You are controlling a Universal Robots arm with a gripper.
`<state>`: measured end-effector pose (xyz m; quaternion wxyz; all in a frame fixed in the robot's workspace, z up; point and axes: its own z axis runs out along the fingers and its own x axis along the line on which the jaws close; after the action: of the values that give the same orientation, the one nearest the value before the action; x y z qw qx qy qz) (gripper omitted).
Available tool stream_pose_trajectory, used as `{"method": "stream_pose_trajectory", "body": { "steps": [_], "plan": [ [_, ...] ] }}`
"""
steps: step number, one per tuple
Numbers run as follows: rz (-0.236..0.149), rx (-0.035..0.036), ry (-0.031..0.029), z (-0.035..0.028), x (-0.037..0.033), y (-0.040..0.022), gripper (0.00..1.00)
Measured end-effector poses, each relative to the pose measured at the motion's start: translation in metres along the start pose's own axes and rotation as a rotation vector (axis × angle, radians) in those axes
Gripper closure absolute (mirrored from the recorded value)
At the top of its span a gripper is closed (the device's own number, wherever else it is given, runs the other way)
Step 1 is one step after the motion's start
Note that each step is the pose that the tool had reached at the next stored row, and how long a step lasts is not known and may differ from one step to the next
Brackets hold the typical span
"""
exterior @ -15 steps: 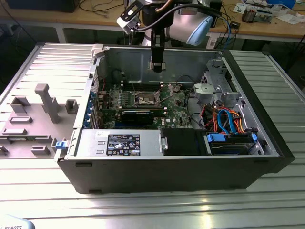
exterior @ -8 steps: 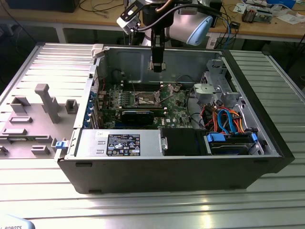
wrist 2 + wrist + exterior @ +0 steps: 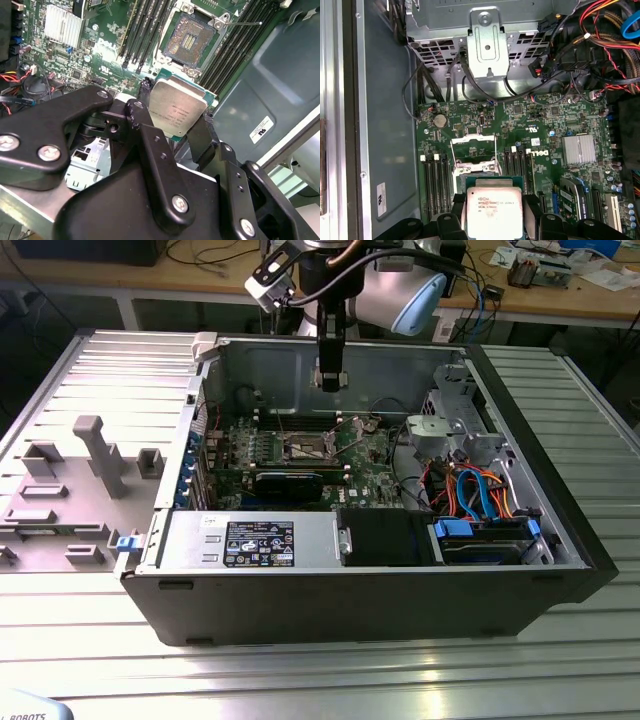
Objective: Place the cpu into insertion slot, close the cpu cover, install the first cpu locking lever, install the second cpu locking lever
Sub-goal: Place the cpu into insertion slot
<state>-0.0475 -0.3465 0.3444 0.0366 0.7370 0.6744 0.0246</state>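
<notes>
Broadly, a ribbed metal desk (image 3: 300,680) spans the exterior view, and an open black computer case (image 3: 330,605) lies on it across the middle of the frame. Inside the case, a little toward the exterior view's left of centre, sits the green board (image 3: 375,455). The arm (image 3: 330,300) comes down from the upper centre of that frame, and its hand (image 3: 330,380) hangs above the board, clear of it.

In both wrist views the hand's two black fingers (image 3: 202,132) clamp the cpu (image 3: 177,107) by opposite edges, its silvery top turned to the cameras. The cpu is held in the air, apart from the board and not seated.

Beyond it the insertion slot (image 3: 191,40) lies bare, with gold contacts showing inside a silvery rim. In the first wrist view the cpu cover (image 3: 473,140) stands swung up off the slot. A thin lever rod (image 3: 240,23) juts out beside the slot.
</notes>
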Motion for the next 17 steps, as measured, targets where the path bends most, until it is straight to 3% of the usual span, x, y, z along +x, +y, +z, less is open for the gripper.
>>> {"method": "stream_pose_trajectory", "body": {
  "steps": [9, 17],
  "plan": [
    [0.0, -0.0001, -0.0001, 0.0075, 0.0001, -0.0006, 0.46],
    [0.0, 0.0, 0.001, 0.0084, 0.0, -0.0007, 0.46]
  ]
}}
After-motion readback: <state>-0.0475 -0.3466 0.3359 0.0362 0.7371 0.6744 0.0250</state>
